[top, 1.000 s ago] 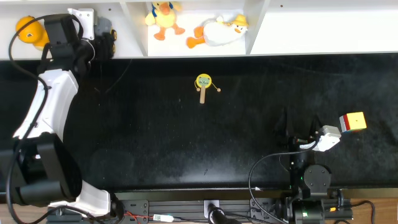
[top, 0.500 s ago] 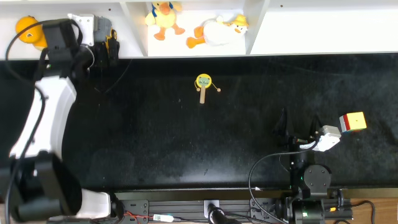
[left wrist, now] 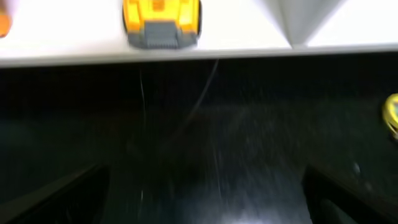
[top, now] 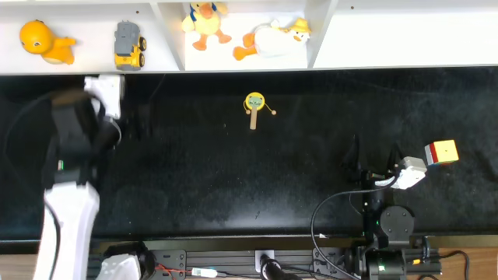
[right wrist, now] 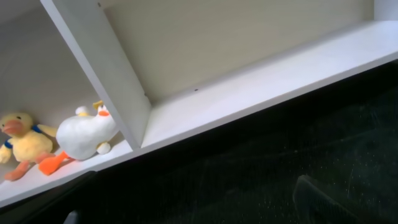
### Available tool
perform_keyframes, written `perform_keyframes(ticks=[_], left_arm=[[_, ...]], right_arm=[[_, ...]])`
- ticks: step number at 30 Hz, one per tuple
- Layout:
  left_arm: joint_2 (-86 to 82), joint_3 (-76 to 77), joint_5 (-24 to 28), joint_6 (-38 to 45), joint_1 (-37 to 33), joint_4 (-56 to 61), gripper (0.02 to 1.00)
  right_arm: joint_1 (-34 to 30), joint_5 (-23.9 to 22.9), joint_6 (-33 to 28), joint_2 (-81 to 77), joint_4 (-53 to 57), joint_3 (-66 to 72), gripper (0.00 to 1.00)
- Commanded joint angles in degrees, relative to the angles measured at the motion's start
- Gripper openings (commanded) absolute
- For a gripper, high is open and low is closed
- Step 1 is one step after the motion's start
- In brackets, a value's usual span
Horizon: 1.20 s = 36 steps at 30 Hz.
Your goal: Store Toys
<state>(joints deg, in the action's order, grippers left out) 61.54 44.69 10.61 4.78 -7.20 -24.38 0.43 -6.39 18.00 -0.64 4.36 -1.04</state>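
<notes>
- Top view: a white shelf (top: 389,35) runs along the upper edge of the frame, split by dividers (top: 171,31). The black table (top: 233,179) fills the rest.
- Upper left compartment: we note the toy truck (top: 128,44), grey and yellow, parked near the shelf's front edge. The orange duck (top: 43,39) sits farther toward the corner, apart from it.
- Upper centre compartment: yellow plush duck (top: 205,23) and white plush duck (top: 272,39) lie side by side; we cannot tell whether they touch.
- On the table at upper centre, near the shelf front: the rattle drum (top: 254,106), handle pointing down the frame.
- Right of frame, mid-height: the cube (top: 442,152), yellow and red, lies just beside the white wrist of the right arm (top: 408,173); contact is unclear to us.
- The left gripper (left wrist: 202,186) is spread wide in the left wrist view, its fingers (left wrist: 56,196) dark blurs with only bare table between them. It grips nothing and faces the truck from off the shelf.
- In the top view, at left below the shelf, that gripper is black on black and we can hardly trace it.
- The left wrist view cuts off the truck's upper part; the rattle drum shows as a yellow sliver at the frame edge.
- The right gripper (right wrist: 186,208) is parted too, its fingers (right wrist: 320,196) only dim shapes, nothing held. It looks toward both plush ducks beside a divider.
</notes>
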Motion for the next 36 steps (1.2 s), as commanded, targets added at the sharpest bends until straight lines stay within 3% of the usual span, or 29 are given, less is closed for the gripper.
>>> perform_keyframes(ticks=[1,7,12,15,25,32,36], left_arm=[[-13.4,-7.0,1.8,-0.4,0.2,5.2,0.998],[-28.7,-23.5,6.3,-0.1,1.6,28.6,0.996],[-33.0,-34.9,6.4,3.7,7.0,41.2,0.996],[-37.9,-38.1,5.6,7.2,9.2,39.2,0.996],[-58.8,-43.8,-4.2,7.2,9.6,20.3,0.996],[-61.4,-44.2,-9.6,7.2,9.6,19.5,0.998],[-61.4,-44.2,-9.7,7.2,9.6,19.5,0.998]], right_arm=[[0.3,-0.3,0.2,0.4,-0.3,0.8,0.996],[0.3,-0.3,0.2,0.4,-0.3,0.8,0.996],[0.3,-0.3,0.2,0.4,-0.3,0.8,0.996],[0.3,-0.3,0.2,0.4,-0.3,0.8,0.996],[0.3,-0.3,0.2,0.4,-0.3,0.8,0.996],[0.3,-0.3,0.2,0.4,-0.3,0.8,0.993],[0.3,-0.3,0.2,0.4,-0.3,0.8,0.993]])
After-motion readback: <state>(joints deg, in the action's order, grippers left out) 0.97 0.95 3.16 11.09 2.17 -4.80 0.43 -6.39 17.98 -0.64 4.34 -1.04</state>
